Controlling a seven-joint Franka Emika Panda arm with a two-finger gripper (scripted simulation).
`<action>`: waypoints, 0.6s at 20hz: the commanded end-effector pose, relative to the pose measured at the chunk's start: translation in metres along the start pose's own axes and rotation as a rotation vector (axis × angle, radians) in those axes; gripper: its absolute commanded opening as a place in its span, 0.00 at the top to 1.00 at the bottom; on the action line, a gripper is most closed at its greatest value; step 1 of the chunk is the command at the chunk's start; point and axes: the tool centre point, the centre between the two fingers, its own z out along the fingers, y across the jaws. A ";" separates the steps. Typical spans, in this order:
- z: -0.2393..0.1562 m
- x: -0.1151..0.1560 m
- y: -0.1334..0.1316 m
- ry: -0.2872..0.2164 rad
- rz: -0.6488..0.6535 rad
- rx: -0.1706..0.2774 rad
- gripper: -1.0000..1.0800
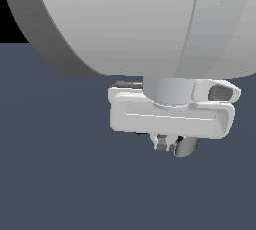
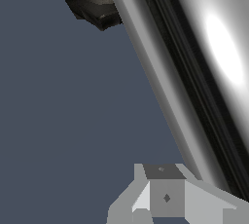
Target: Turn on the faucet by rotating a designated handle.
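Arm: a large pale grey rounded robot link is filling the upper part of the exterior view, hiding most of the scene behind it.
End effector: the white, box-shaped end effector is hanging below that link over the dark slate-blue tabletop; only short stubs of its fingers are showing under the body, so whether it is wide or narrow cannot be told.
Finger: in the wrist view, one grey and white faceted fingertip is lying right against the foot of the chrome bar; the other finger is not showing.
Handle: the shiny silver-chrome cylindrical handle is running as a long slanting bar across the wrist view; in the exterior view only its rounded end is peeking out just under the end effector.
Faucet: the black elbow joint of the faucet is sitting at the far end of the bar; its base is out of sight.
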 end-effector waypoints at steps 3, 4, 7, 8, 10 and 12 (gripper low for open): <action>-0.002 0.006 0.028 0.011 0.019 0.000 1.00; -0.002 0.006 0.033 0.011 0.019 0.000 1.00; -0.002 0.007 0.046 0.011 0.019 -0.001 1.00; -0.002 0.007 0.051 0.011 0.019 -0.001 1.00; 0.000 0.004 0.039 0.001 0.001 0.000 1.00; 0.000 0.010 0.045 0.002 0.002 0.000 1.00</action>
